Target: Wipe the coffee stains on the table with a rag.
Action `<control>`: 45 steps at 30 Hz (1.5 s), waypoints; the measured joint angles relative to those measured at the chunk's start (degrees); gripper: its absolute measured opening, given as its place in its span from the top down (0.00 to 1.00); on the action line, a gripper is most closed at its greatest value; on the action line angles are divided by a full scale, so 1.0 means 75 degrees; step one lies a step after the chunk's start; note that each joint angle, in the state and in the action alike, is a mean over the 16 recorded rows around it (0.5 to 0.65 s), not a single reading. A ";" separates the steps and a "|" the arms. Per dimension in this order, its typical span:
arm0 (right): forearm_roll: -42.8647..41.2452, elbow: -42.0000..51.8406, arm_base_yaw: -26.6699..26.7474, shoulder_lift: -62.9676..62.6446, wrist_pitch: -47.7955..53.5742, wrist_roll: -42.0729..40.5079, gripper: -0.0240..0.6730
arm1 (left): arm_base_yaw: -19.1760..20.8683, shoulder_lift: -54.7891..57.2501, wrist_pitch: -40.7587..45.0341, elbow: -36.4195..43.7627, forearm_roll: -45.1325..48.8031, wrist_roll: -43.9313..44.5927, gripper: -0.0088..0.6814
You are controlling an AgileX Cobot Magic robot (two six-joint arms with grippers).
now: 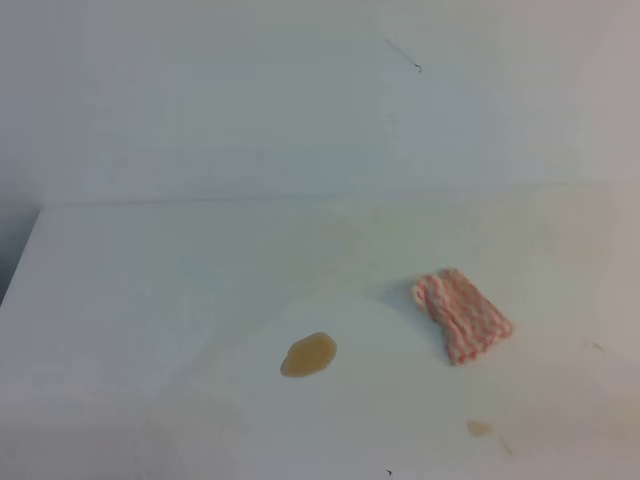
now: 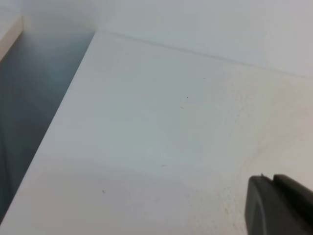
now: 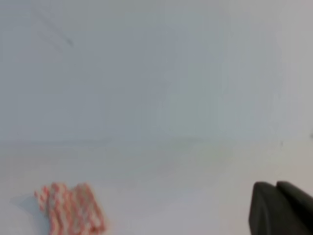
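- Rag (image 1: pixel 461 315) lies on table (image 1: pixel 150 300), right of big stain (image 1: pixel 308 354).
- Small stain (image 1: pixel 479 428) sits nearer than rag.
- Right gripper (image 3: pixel 281 208) jaws together, empty.
- Left gripper (image 2: pixel 279 205): jaws' state unclear.

no readable text, labels, numbers or signs anywhere

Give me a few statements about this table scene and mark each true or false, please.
1. The rag lies on the table, apart from the big coffee stain. True.
2. The rag covers the big stain. False: the stain lies bare, to the rag's left in the high view.
3. A smaller stain sits nearer the camera than the rag. True.
4. An end effector is holding the rag. False: nothing touches it.
5. The rag is plain blue. False: it is pink-and-white checked.
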 joint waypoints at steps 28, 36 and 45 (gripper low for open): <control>0.1503 -0.1051 -0.0013 0.0047 -0.5102 -0.0015 0.97 | 0.0000 0.0000 0.0000 0.0022 0.0000 0.0000 0.99; 0.1018 -0.2796 -0.0013 0.0744 -0.3620 -0.0707 0.97 | 0.0000 0.0000 0.0000 0.0000 0.0000 0.0000 0.99; 0.1031 -0.5322 -0.0013 0.2884 -0.0280 -0.0830 0.97 | 0.0000 0.0000 -0.0024 0.0000 0.0000 0.0001 0.99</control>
